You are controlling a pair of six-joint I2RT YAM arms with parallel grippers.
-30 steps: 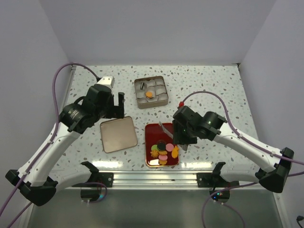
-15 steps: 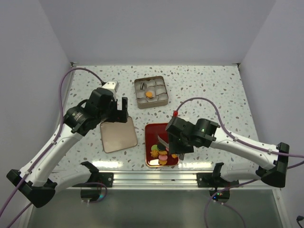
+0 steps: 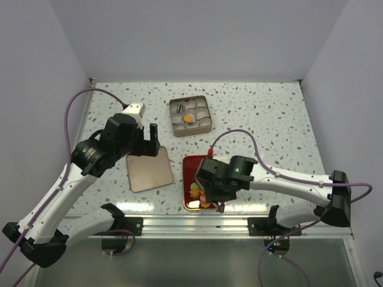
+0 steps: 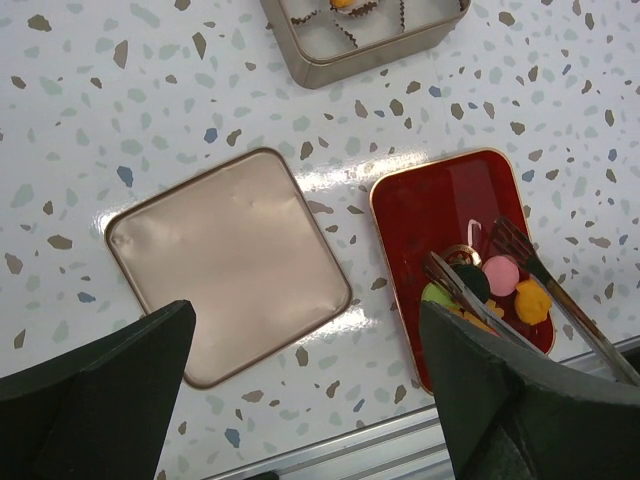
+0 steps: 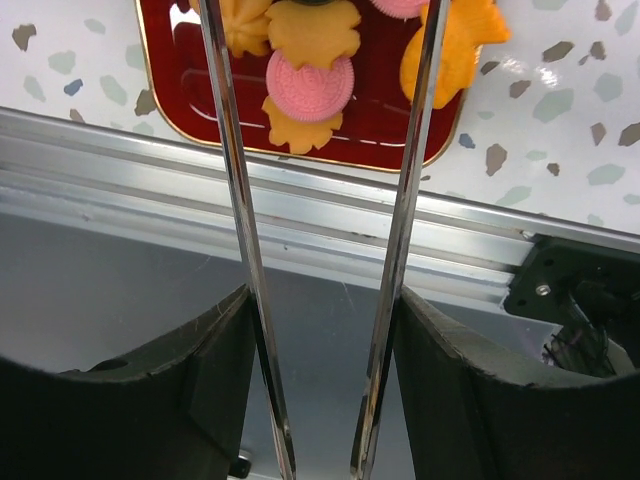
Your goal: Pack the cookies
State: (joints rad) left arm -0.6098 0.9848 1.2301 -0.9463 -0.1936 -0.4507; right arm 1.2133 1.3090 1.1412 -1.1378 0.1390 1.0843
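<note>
now tongs (image 5: 235, 200) over the cookies (image 5: 310, 80)
right gripper (image 5: 320, 340) holds the tongs; left gripper (image 4: 310, 385) is wide open.

From above the near edge the top camera takes in the whole speckled white table (image 3: 269, 113); both wrist cameras face down, the right much closer, all sharing the glossy red rectangular tray (image 4: 440, 200).

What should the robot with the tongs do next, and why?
Probably ease the tongs down and squeeze. The right gripper holds them open over the tray, with a pink cookie between their arms, not yet pinched.
</note>
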